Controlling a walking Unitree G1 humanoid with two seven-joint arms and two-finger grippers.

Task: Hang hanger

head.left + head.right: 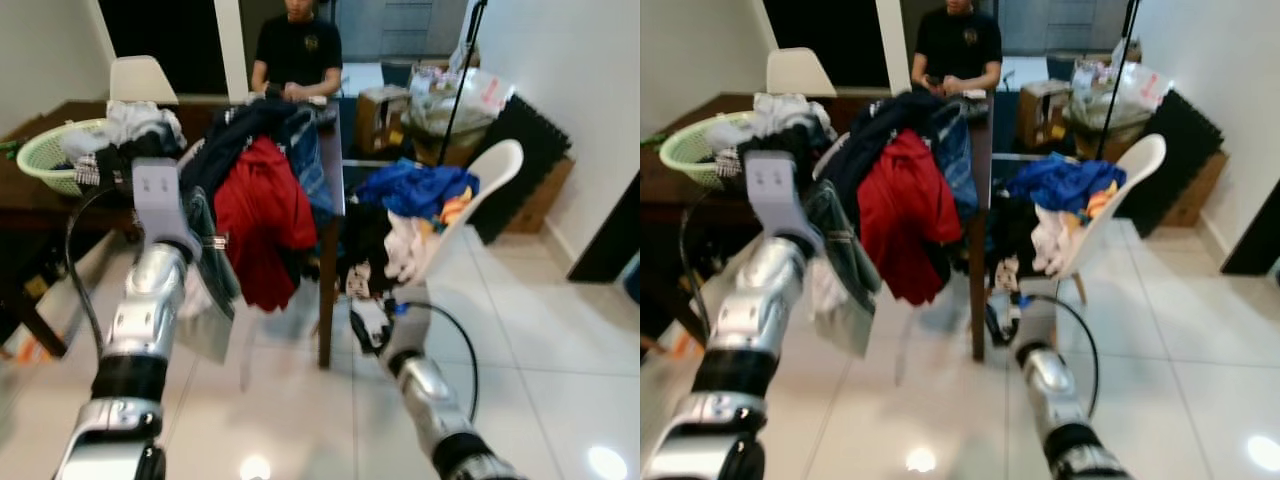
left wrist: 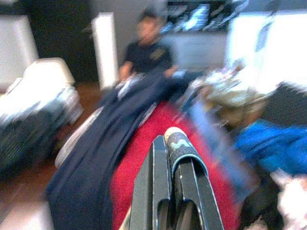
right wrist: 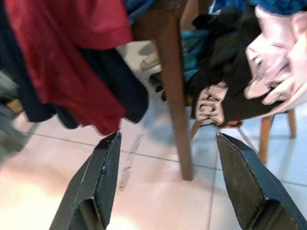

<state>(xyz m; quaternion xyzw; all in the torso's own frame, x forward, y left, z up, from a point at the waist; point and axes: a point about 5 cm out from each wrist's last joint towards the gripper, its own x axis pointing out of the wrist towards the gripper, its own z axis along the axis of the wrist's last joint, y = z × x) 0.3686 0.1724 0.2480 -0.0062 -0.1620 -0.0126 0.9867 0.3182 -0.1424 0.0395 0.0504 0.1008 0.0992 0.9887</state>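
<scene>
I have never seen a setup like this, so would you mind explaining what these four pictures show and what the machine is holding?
This is a humanoid robot in a home. The two top pictures come from its head camera, looking down past its silver arms. The other two come from cameras on its wrists. The left gripper, raised, has its black fingers shut on something teal; a grey garment hangs by that arm. The right gripper is open, low over the tiled floor. Ahead, a wooden table is draped with a red shirt and dark clothes; a white chair holds more. A person sits behind.
</scene>
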